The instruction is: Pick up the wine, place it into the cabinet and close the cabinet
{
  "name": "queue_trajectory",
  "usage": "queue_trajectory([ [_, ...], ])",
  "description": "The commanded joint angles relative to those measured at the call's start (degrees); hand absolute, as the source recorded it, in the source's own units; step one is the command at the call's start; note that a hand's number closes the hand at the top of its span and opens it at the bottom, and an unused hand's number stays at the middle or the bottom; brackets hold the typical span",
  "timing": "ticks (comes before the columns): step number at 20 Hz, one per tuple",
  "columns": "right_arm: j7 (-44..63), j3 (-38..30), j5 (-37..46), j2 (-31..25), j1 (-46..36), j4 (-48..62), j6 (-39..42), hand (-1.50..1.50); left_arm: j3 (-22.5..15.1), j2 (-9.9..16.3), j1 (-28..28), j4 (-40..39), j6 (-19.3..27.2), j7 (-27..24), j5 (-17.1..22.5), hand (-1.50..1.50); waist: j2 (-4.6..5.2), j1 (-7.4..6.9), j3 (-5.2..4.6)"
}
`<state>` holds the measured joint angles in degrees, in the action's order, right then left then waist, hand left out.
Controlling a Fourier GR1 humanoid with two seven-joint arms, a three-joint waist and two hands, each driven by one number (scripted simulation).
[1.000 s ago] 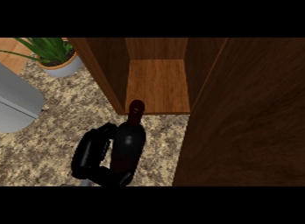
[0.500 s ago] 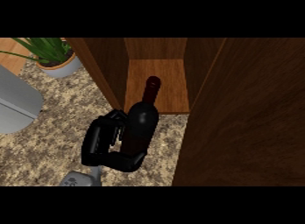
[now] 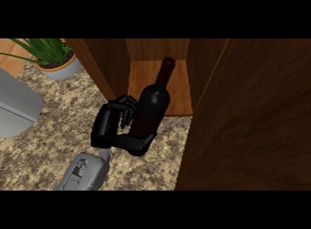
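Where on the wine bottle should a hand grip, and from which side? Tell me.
Grip the wine bottle round its wide lower body, coming from its left: the left hand already curls there. The neck is thin and points into the cabinet, whose open door blocks the right.

The left robot hand (image 3: 113,129) has carried the wine bottle (image 3: 151,107) up and forward, its neck now tipped over the cabinet shelf (image 3: 145,85), grey forearm (image 3: 86,172) showing.

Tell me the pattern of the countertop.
The countertop is speckled beige and brown, like granite, best seen in the head view.
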<state>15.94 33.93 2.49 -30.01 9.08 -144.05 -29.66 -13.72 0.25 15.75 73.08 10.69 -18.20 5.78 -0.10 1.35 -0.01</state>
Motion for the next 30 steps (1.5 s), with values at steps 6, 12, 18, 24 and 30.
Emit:
queue_trajectory([
  [6, 2.66, -1.89, -4.37, -1.64, 3.53, -11.08, 2.66, -1.5, 2.6, -0.24, 13.76, -14.03, 0.68, 1.02, 2.32, 1.5, 0.17, 0.25, 0.01],
  [12, 3.38, 1.23, -1.69, -2.3, 6.39, -14.64, 1.89, -1.5, -0.38, -0.24, 17.55, -20.99, 3.95, -3.81, 7.54, 1.5, 0.06, 1.58, -0.06],
  [18, -0.41, 2.69, -1.7, -1.25, 7.45, -12.63, 2.06, -1.5, 2.03, -0.25, 26.48, -30.44, 5.33, -4.83, 12.57, 1.5, 0.25, 2.29, -0.05],
  [24, -2.02, 0.22, -4.35, -0.42, 7.92, -11.28, 3.07, -1.5, 0.04, -0.25, 31.38, -40.11, 5.98, -7.89, 14.21, 1.5, 0.47, 2.26, -0.03],
  [30, -3.92, -0.74, -6.83, -0.43, 8.31, -9.55, 5.16, -1.5, -2.25, -0.25, 36.84, -48.41, 10.76, -6.14, 15.04, 1.5, 0.72, 2.89, 0.0],
])
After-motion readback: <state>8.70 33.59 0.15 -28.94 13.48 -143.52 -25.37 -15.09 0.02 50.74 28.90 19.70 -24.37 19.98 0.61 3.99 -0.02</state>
